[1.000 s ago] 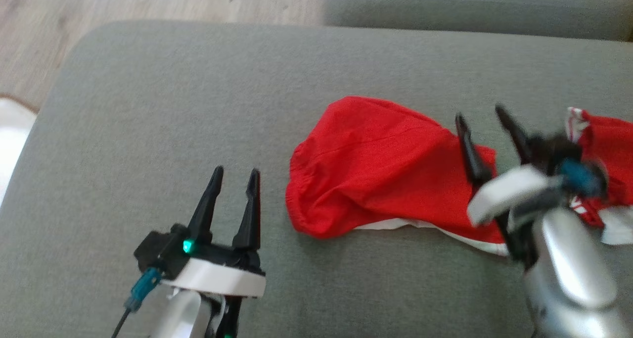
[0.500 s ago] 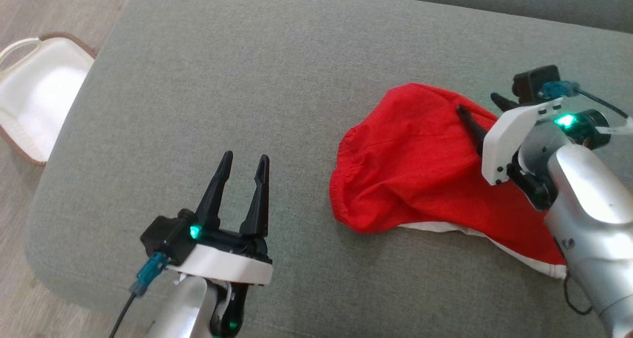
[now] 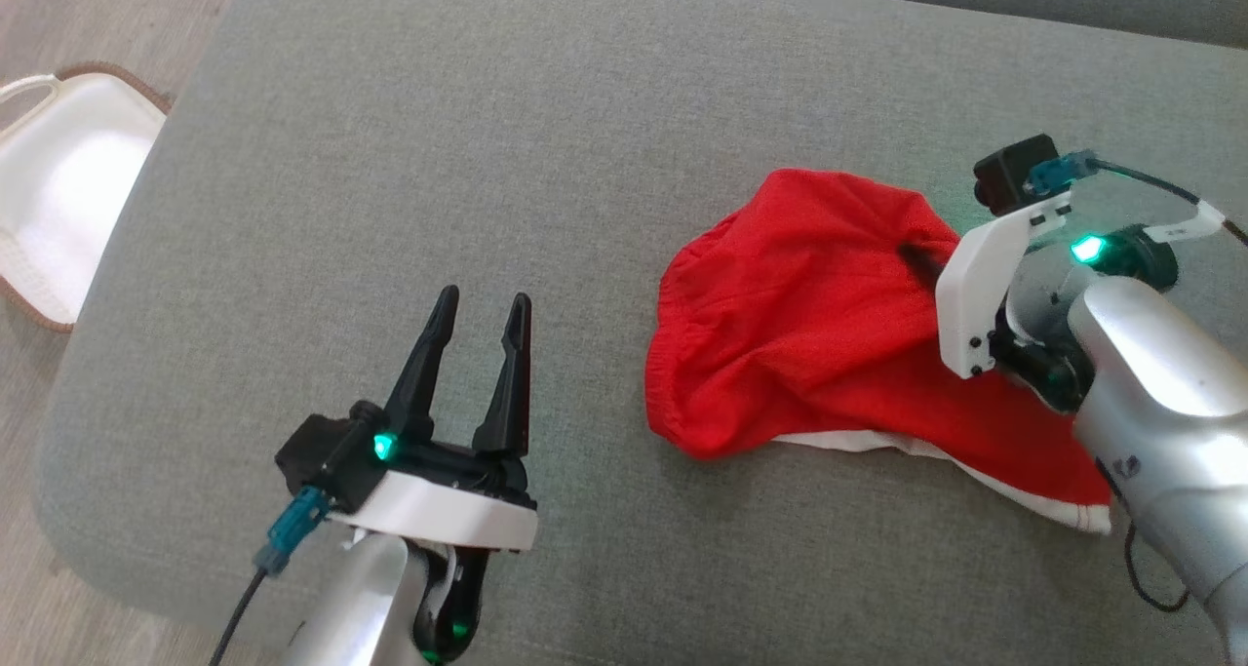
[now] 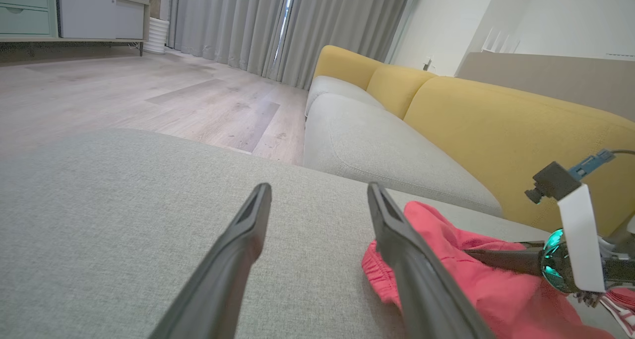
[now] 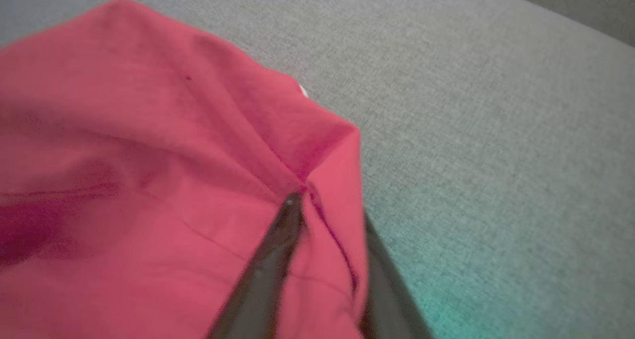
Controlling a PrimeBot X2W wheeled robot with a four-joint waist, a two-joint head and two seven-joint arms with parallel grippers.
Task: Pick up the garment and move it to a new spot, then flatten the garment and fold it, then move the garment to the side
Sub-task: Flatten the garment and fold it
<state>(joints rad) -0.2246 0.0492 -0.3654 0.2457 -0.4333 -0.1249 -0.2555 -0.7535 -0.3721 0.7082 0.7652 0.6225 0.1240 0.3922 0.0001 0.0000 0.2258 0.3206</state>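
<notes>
Grey woven upholstery, a broad ottoman cushion (image 3: 585, 110) with rounded corners, takes up most of the head view. Pale wood flooring (image 3: 97, 3) and a white basket (image 3: 58, 198) with a brown rim sit off its left edge. The garment (image 3: 809, 334), bright red and thin with a gathered elastic hem and a white lining showing underneath, lies rumpled on the right half of the cushion. The left gripper (image 3: 485, 297) hangs over bare cushion well apart from the cloth, its two tapered black fingers spread and holding nothing. The right gripper (image 3: 921, 256) is dug into the garment's upper right edge, one dark tip poking out of the folds.

From the left wrist, the spread fingers frame the nubbly grey fabric. Beyond them are a sofa (image 4: 496, 125) with a mustard back and long grey curtains (image 4: 238, 21).

From the right wrist, slightly blurred, creases in the red cloth run together at the fingertips (image 5: 292, 210). The right claw is clenched on a ridge of the garment, with a flap draped over one finger.
</notes>
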